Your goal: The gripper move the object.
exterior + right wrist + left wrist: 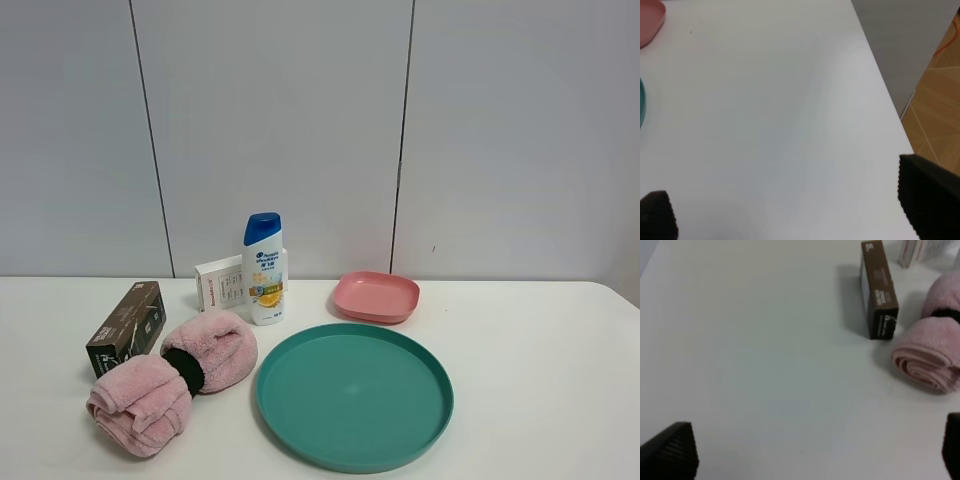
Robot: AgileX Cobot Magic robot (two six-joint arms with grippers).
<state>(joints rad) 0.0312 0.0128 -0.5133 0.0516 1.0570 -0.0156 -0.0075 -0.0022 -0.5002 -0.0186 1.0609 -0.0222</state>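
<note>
Dark brown cardboard, the object [127,326] lies on the desk [540,380] just beside the pink towel roll [140,403], long axis running away from my left gripper [810,452]. That gripper, spread wide and empty, is nearer; the right gripper [790,200] gapes over bare desk.

White bench [560,400]; grey panelled wall [280,130] behind, two vertical seams. Wood-pattern floor [940,95] beyond bench edge. Even, diffuse lighting.

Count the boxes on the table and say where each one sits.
2. The dark brown box lies at the left, behind the pink towel roll. The white box stands farther back, partly hidden by the shampoo bottle.
</note>
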